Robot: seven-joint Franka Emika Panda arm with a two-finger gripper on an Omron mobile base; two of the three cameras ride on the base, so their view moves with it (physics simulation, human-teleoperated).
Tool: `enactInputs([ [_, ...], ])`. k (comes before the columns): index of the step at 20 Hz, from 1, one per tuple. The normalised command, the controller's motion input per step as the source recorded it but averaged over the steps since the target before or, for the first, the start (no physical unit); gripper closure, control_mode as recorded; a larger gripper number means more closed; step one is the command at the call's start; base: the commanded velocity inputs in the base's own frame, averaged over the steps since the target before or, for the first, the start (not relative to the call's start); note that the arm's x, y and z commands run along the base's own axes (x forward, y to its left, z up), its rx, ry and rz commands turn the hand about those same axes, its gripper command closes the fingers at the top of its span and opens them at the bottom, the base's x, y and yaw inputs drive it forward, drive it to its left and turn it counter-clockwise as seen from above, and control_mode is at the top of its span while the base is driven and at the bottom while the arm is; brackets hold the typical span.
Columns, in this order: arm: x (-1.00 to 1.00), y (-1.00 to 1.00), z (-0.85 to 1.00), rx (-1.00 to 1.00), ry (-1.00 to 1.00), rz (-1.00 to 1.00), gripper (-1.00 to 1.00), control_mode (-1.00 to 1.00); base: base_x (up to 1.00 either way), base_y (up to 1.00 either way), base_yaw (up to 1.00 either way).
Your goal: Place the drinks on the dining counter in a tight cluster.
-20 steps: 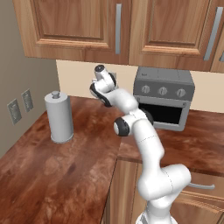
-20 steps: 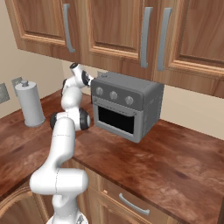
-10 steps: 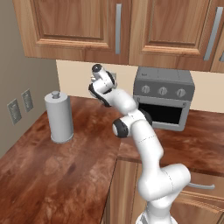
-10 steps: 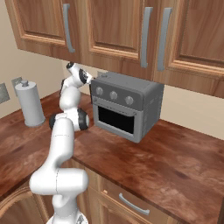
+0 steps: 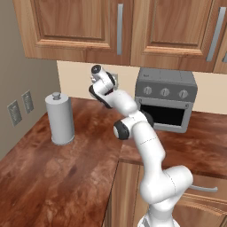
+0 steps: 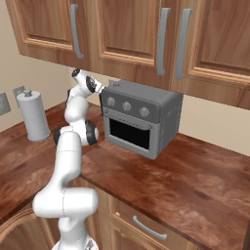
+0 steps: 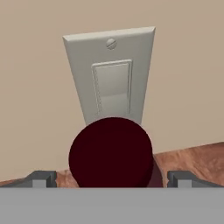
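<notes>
The gripper (image 7: 112,177) stands wide open, the maroon bottle (image 7: 111,152) between its tips; tall, rigid, probably slick, so clamp the body squarely.

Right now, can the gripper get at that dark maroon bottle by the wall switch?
Probably yes. In the hand view the dark maroon bottle stands directly ahead, between the open gripper fingertips, in front of the wall switch, with nothing between.
</notes>
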Motion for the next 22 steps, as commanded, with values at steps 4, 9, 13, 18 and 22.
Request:
enactInputs([
  [4, 0.0, 0.0, -0.31, 0.0, 0.0, 0.0, -1.0, -1.0, 0.0, 0.0, 0.0],
  [9, 0.07, -0.02, -0.15, 0.0, 0.0, 0.0, -1.0, -1.0, 0.0, 0.0, 0.0],
  [13, 0.03, 0.0, 0.0, 0.0, 0.0, 0.0, -1.0, -1.0, 0.0, 0.0, 0.0],
  [18, 0.0, -0.08, 0.01, 0.0, 0.0, 0.0, -1.0, -1.0, 0.0, 0.0, 0.0],
  [22, 0.0, -0.08, 0.0, 0.0, 0.0, 0.0, -1.0, -1.0, 0.0, 0.0, 0.0],
])
